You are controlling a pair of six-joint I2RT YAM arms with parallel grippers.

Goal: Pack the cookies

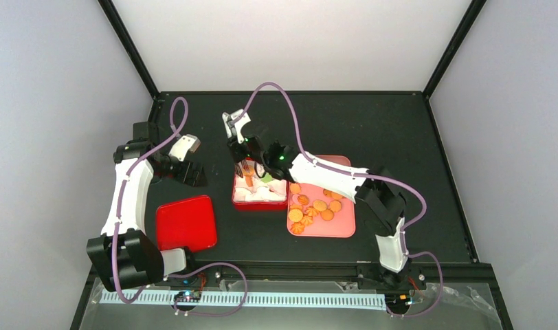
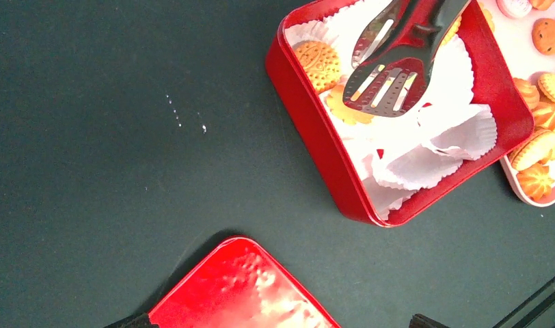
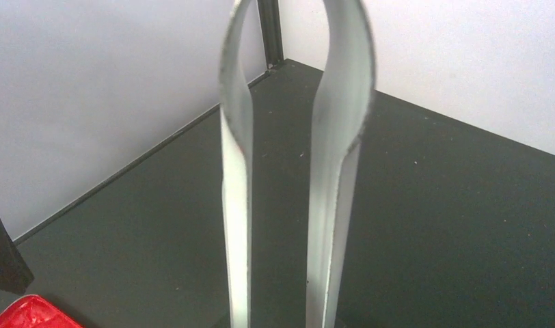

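The right gripper (image 1: 251, 150), jaws seemingly clamped on slotted metal tongs (image 2: 387, 75), hovers over the red square tin (image 2: 319, 147) holding a few cookies (image 2: 318, 63); most lie on the pink tray (image 1: 338, 230). The left gripper (image 1: 190, 172) has its jaws apart. The tongs could snag the white paper cups (image 2: 459, 133), spilling cookies.

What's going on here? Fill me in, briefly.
The right gripper holds metal tongs, their tips over the red box, which is lined with white paper cups. A few cookies sit in the box; most are on the pink tray beside it. The left gripper is open, off to the side, holding nothing. The red lid lies on the table.
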